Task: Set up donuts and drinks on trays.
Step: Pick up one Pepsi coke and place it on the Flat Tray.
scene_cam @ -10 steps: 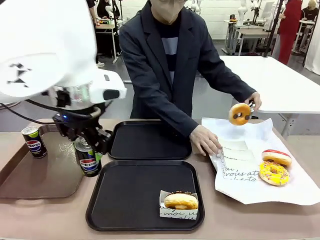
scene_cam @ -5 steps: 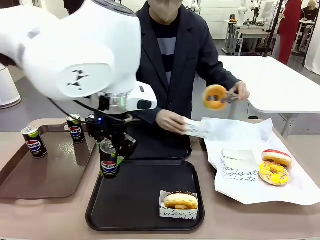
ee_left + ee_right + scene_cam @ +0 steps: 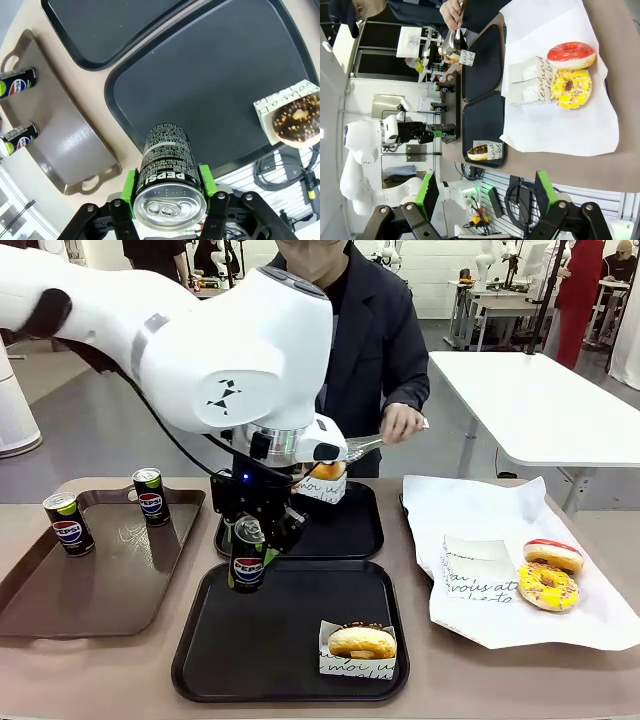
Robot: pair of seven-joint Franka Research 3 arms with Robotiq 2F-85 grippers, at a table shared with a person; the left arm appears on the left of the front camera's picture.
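Observation:
My left gripper (image 3: pixel 252 540) is shut on a black Pepsi can (image 3: pixel 247 558), held upright just above the back left corner of the near black tray (image 3: pixel 280 640). In the left wrist view the can (image 3: pixel 167 165) sits between the green pads of this gripper (image 3: pixel 169 195). A donut in a paper sleeve (image 3: pixel 361 643) lies at that tray's front right. Over the far black tray (image 3: pixel 340 530), the person's tongs hold a sleeved donut (image 3: pixel 326 480). My right gripper (image 3: pixel 486 200) is open, with nothing between its fingers.
A brown tray (image 3: pixel 100 590) at the left carries two more cans (image 3: pixel 67 525) (image 3: pixel 150 497). On white paper (image 3: pixel 480 610) at the right lie a red-iced donut (image 3: pixel 553 555), a yellow sprinkled donut (image 3: pixel 547 587) and a spare sleeve (image 3: pixel 475 565).
My left arm has carried the can rightward from the brown tray to the near black tray. The person has slipped the tong-held donut into a sleeve and brought it over the far tray.

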